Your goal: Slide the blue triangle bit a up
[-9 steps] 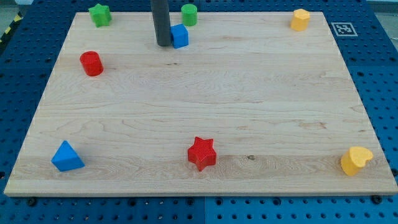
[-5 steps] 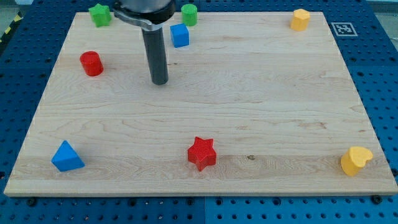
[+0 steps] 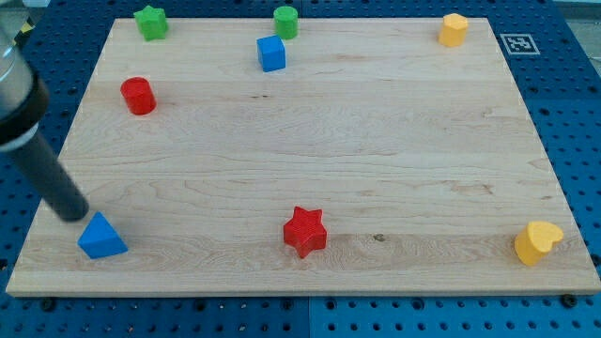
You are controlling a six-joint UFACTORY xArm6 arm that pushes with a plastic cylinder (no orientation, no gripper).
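Observation:
The blue triangle (image 3: 100, 237) lies near the board's bottom left corner. My tip (image 3: 72, 213) rests on the board just above and to the left of the triangle, close to its upper left edge or touching it; I cannot tell which. The dark rod slants up toward the view's left edge.
A red star (image 3: 305, 231) lies at the bottom middle, a yellow heart (image 3: 537, 242) at the bottom right. A red cylinder (image 3: 138, 96), green star (image 3: 150, 22), blue cube (image 3: 271, 53), green cylinder (image 3: 285, 21) and yellow block (image 3: 454, 29) lie along the top. The wooden board (image 3: 376, 141) sits on a blue pegboard.
My tip has moved from beside the blue cube at the top, down and to the left across the board, to just above the blue triangle. No block has moved.

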